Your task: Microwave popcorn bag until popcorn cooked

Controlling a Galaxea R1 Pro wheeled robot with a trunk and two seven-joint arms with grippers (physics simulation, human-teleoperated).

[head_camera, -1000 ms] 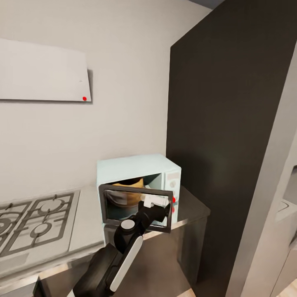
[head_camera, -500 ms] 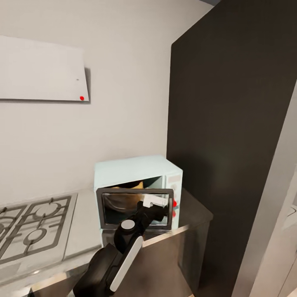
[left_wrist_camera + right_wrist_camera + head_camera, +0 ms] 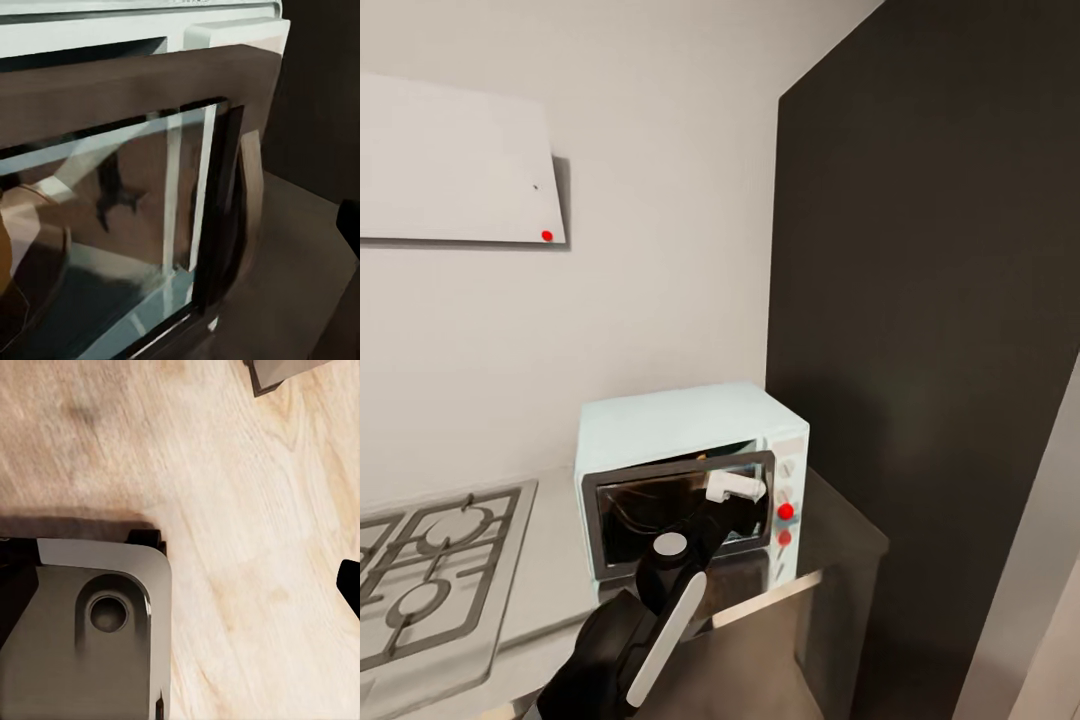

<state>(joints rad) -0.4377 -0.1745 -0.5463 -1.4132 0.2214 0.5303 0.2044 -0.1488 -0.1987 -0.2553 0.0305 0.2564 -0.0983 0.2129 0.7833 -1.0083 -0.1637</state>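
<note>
The pale-blue microwave (image 3: 680, 420) stands on the steel countertop (image 3: 550, 570) against the wall. Its dark glass door (image 3: 660, 500) is swung almost shut, with a thin gap along the top. My left gripper (image 3: 737, 487) presses against the door's upper right part, its black fingers spread; one dark fingertip (image 3: 349, 225) shows at the edge of the left wrist view. Through the glass, the orange-brown popcorn bag (image 3: 19, 255) sits inside the microwave. The popcorn is hidden. A right fingertip (image 3: 349, 585) hangs over the wood floor (image 3: 247, 510).
A tall dark cabinet side (image 3: 920, 300) rises right beside the microwave. The gas hob (image 3: 420, 580) lies on the counter to the left. A white wall panel (image 3: 450, 170) hangs above it. Red-marked knobs (image 3: 786, 511) sit on the microwave's control panel. My grey base (image 3: 90, 630) is below the right arm.
The microwave door has swung from half open to nearly shut, with my left gripper following it. The head view has also shifted a little.
</note>
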